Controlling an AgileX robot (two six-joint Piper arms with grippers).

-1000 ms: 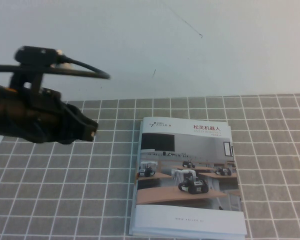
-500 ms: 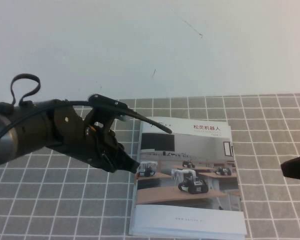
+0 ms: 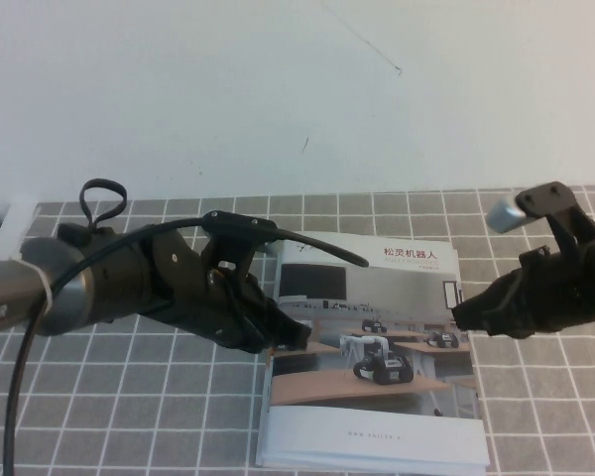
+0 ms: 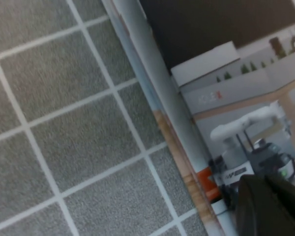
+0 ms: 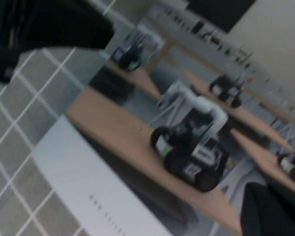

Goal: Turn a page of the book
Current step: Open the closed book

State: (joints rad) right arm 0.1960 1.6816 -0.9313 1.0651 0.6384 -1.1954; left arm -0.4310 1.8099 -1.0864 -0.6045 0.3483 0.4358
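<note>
The book [image 3: 369, 441] lies closed on the grey gridded mat, front cover up. The page [image 3: 377, 293], its glossy cover with robots on wooden desks, lies flat; it also shows in the left wrist view [image 4: 226, 78] and the right wrist view [image 5: 137, 142]. My left gripper [image 3: 297, 335] is shut and empty, its tip over the book's left spine edge, seen close above the cover in its wrist view [image 4: 271, 206]. My right gripper [image 3: 460, 317] is shut and empty at the book's right edge, low over the cover [image 5: 273, 211].
The grey mat with white grid lines [image 3: 129, 416] covers the table's near part. A plain white surface [image 3: 278, 89] lies behind it. The left arm's black body [image 5: 39, 29] shows in the right wrist view, across the book from the right gripper.
My left gripper moved right and down onto the book's left edge. My right arm came in from the right and reached the book's right edge. The book has not moved.
</note>
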